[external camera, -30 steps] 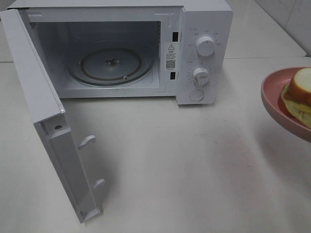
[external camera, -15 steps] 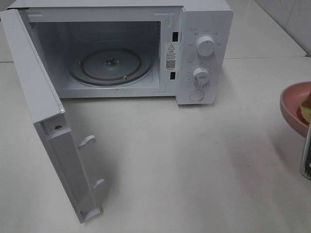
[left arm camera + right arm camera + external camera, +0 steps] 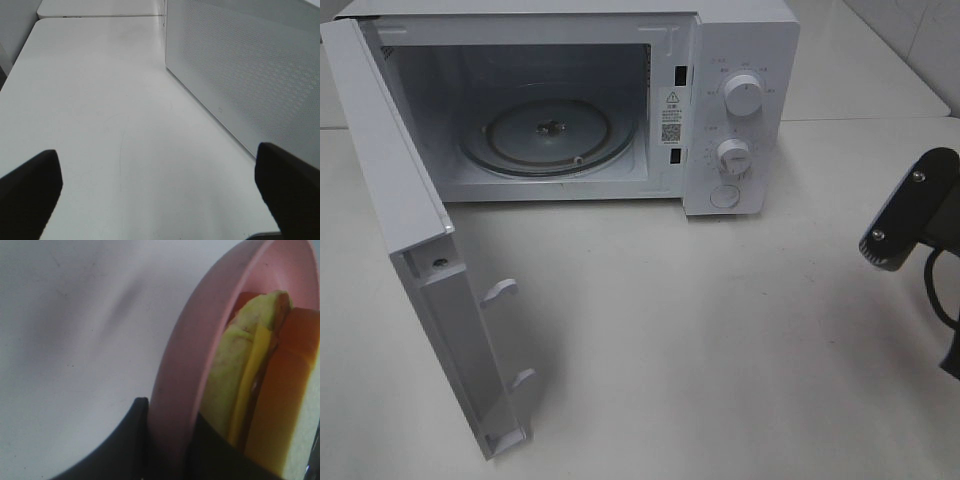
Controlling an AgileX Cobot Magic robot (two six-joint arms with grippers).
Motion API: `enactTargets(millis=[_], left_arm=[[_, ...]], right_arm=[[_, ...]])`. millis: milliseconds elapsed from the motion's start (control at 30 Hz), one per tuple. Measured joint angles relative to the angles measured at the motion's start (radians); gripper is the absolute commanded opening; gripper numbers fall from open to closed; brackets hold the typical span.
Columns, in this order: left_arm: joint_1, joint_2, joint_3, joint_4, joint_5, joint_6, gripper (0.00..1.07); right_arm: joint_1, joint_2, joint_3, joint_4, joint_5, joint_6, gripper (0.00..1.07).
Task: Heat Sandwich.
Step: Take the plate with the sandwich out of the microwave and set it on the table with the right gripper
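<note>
As it sits on the plate: the sandwich (image 3: pixel 260 390) shows a pale yellow-green leafy layer, a yellow strip and a tan-orange crust edge, seen close and side-on from the right wrist.
Where it lies: on the pink plate (image 3: pixel 200 355), just behind the rim, beside the right gripper (image 3: pixel 167 440); it is out of the high view.
Right claw: its dark fingers (image 3: pixel 120 450) are pinched on the pink plate's rim, one on each side of it.
Left claw: the left gripper (image 3: pixel 160 185) has its two dark fingertips spread wide apart, holding nothing, over the white table (image 3: pixel 100 100).
Nearby: the microwave (image 3: pixel 740 110) stands with its door (image 3: pixel 420 250) swung wide and the glass turntable (image 3: pixel 548 135) bare.
At the edge: a dark part of the right arm (image 3: pixel 910 210) enters the high view, well apart from the microwave.
In the way: I cannot tell of anything between them.
</note>
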State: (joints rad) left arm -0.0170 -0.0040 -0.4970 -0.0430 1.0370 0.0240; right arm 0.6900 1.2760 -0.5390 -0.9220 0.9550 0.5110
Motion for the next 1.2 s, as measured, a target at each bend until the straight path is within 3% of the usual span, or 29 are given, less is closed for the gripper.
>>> enactTargets(millis=[633,1200], left_arm=[[0.000,0.000,0.000,0.000,0.000,0.000,1.01],[0.000,0.000,0.000,0.000,0.000,0.000,1.01]], right_arm=[[0.000,0.314,-0.192,0.000,0.170,0.346,0.04],[0.000,0.496,-0.205,-0.002,0.137,0.487,0.04]])
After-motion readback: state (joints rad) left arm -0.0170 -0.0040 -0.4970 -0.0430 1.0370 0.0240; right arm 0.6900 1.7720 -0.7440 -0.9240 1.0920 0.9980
